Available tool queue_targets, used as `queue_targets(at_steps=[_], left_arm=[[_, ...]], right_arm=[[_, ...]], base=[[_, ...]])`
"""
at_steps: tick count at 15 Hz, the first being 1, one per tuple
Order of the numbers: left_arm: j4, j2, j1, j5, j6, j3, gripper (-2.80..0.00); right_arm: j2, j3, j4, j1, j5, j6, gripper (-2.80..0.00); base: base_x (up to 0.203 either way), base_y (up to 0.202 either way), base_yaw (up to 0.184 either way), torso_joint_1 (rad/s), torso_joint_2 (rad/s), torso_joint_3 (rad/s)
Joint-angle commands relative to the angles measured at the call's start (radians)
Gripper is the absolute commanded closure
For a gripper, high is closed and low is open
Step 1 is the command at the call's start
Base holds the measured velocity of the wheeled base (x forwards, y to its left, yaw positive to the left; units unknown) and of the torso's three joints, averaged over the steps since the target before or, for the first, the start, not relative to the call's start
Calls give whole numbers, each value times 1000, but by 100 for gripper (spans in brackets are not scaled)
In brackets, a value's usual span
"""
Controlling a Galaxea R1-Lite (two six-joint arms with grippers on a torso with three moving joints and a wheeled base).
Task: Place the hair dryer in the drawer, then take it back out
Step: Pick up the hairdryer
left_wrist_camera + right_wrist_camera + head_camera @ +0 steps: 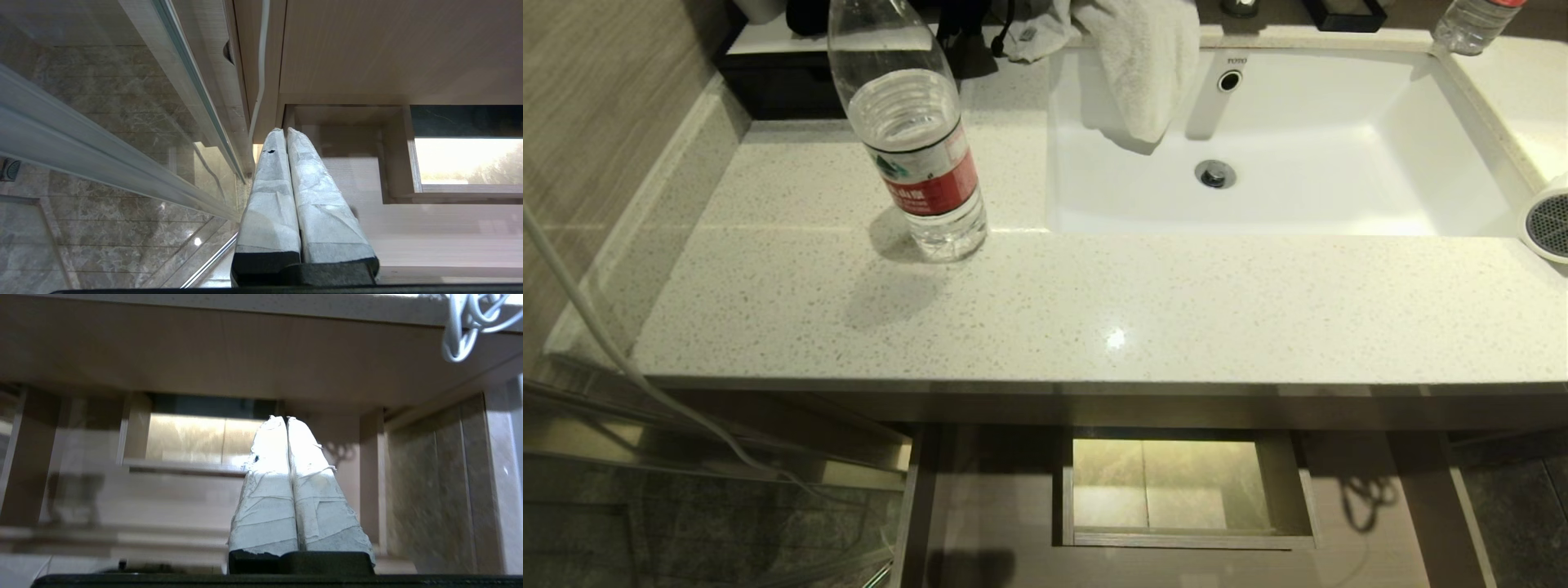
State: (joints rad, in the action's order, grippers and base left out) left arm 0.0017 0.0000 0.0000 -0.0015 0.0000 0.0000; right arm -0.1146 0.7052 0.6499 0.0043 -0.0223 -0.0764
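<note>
Grippers both pointed at the open drawer (1347, 523). Left gripper (285, 130) and right gripper (284, 418) were squeezed together, holding nothing.

"TOTO" on sink (1462, 98) back wall; bottle (915, 139) label unreadable.

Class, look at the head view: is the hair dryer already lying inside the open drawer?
No, the hair dryer sits on the countertop beside the sink.

The countertop (1094, 302) is cream with fine dark speckles, and the sink (1339, 204) is plain white. At the upper left, the clear bottle (915, 139) wears a red label.
</note>
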Motion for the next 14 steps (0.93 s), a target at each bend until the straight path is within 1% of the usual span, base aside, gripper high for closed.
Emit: queue_targets(at_steps=[1,4,6,9,11,12,13,14], left_arm=[[0,0,0,0,0,0,0],[0,0,0,0,0,0,0],[0,1,0,0,0,0,0],[0,0,0,0,0,0,0],[0,0,0,0,0,0,0],[0,0,0,0,0,0,0],[0,1,0,0,0,0,0],[0,0,0,0,0,0,0]], right_arm=[[-162,157,92,1,-12,-1,0],[-413,362,142,8,-89,-3,0],[-532,479,171,10,-121,-14,0],[-672,599,181,0,-129,-23,0],[-799,665,186,-11,-130,-34,0],[-856,694,186,-20,-132,-48,0],[-895,721,188,-56,-134,-77,0],[-917,740,192,-111,-134,-128,0]], base=[[0,0,0,0,0,0],[0,0,0,0,0,0],[0,0,0,0,0,0],[0,0,0,0,0,0],[0,0,0,0,0,0],[0,0,0,0,0,0],[0,0,0,0,0,0],[0,0,0,0,0,0]])
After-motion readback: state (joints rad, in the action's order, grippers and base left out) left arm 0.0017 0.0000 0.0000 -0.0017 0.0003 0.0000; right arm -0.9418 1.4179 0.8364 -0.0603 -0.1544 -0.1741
